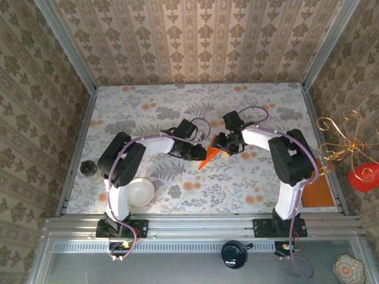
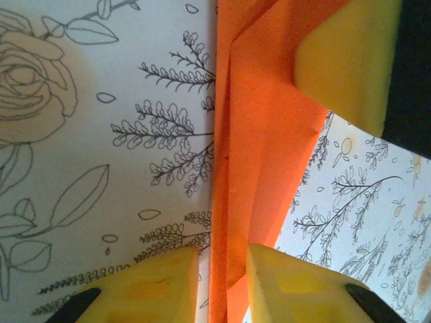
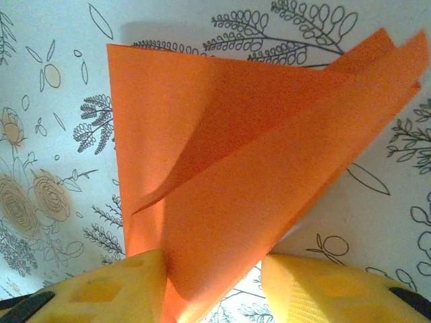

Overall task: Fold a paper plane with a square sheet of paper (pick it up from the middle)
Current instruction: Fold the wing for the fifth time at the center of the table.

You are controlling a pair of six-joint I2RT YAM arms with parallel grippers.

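From above, the two arms met over the middle of the flowered desk (image 1: 260, 177), and the paper plane (image 1: 208, 155) hung between them as a narrow bright orange wedge. Its long axis ran from far to near with a slight lean left, and the sharp tip pointed near-left. That view also took in a white bowl (image 1: 140, 192) by the left arm's base, a small dark jar (image 1: 89, 168) at the left edge and a duller brownish-orange rectangle (image 1: 318, 189) at the right edge, all well apart from the paper. It was too coarse to show how either tool gripped. The left wrist camera gave that detail. The left tool (image 2: 222, 272) stood narrow, its two yellow pads (image 2: 158, 286) slightly open on either side of the creased edge, not gripping the plane, whose folded layers ran straight up the picture. One yellow pad (image 2: 340, 60) of the other arm lay against the paper's far end. The right wrist camera showed the broad face instead, a triangle with an overlapping flap casting a shadow on the desk below. There the right tool (image 3: 212, 286) stood half apart around the lower corner. The paper touched the left-hand pad, and a sliver of desk showed before the other.
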